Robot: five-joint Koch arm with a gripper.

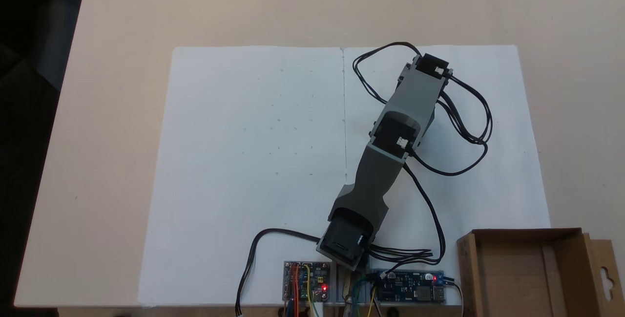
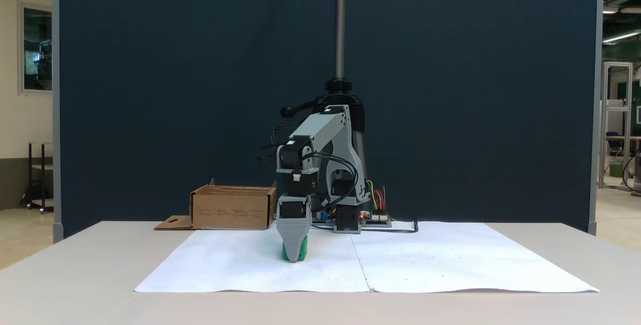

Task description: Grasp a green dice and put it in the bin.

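One green dice (image 2: 292, 252) shows. One bin (image 1: 527, 273) stands on the one surface (image 1: 122, 87), along with one arm (image 1: 390, 131). Two white paper sheets (image 1: 254, 160) lie side by side, and two circuit boards (image 1: 306, 280) sit at the arm's base.

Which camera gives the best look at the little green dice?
The fixed view from the table's front: the green dice peeks out low on the white paper, right behind the gripper tip. In the fixed view from above, the arm hangs over that spot and covers it.
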